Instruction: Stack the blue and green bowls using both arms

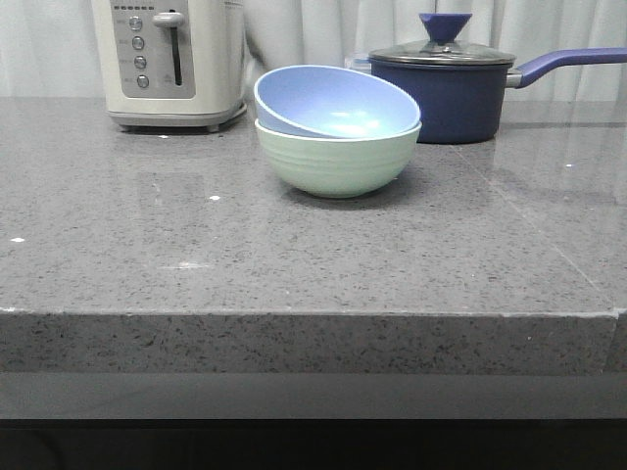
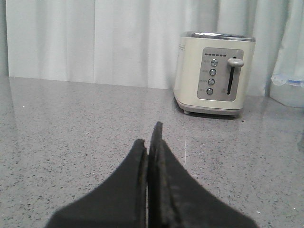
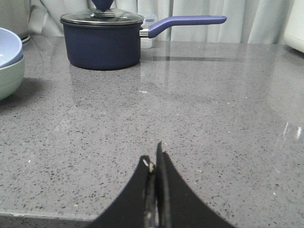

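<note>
The blue bowl (image 1: 333,102) sits tilted inside the green bowl (image 1: 338,160) at the middle back of the grey counter. Both bowls also show at the edge of the right wrist view: the blue bowl (image 3: 8,46) over the green bowl (image 3: 10,77). My left gripper (image 2: 148,137) is shut and empty, low over bare counter, facing the toaster. My right gripper (image 3: 153,159) is shut and empty near the counter's front edge, to the right of the bowls. Neither arm shows in the front view.
A cream toaster (image 1: 171,61) stands at the back left and shows in the left wrist view (image 2: 213,73). A dark navy lidded saucepan (image 1: 446,88) with a long handle stands behind the bowls to the right and shows in the right wrist view (image 3: 102,40). The counter's front edge (image 1: 313,315) runs across.
</note>
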Controlling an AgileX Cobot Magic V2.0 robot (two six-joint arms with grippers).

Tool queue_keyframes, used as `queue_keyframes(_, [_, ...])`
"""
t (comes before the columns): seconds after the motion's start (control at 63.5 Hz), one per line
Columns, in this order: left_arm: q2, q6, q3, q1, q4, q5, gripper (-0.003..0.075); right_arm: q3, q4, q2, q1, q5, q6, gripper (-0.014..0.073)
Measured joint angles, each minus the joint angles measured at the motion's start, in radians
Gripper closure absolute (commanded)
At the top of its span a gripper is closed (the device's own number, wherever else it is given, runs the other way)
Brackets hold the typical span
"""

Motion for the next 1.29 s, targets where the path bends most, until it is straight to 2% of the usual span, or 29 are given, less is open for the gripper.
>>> queue_keyframes(1.292, [0.000,0.000,0.000,0.000,0.000,0.000,0.0740,0.000,0.000,0.000,-0.020,0.000,-0.002,0.0650])
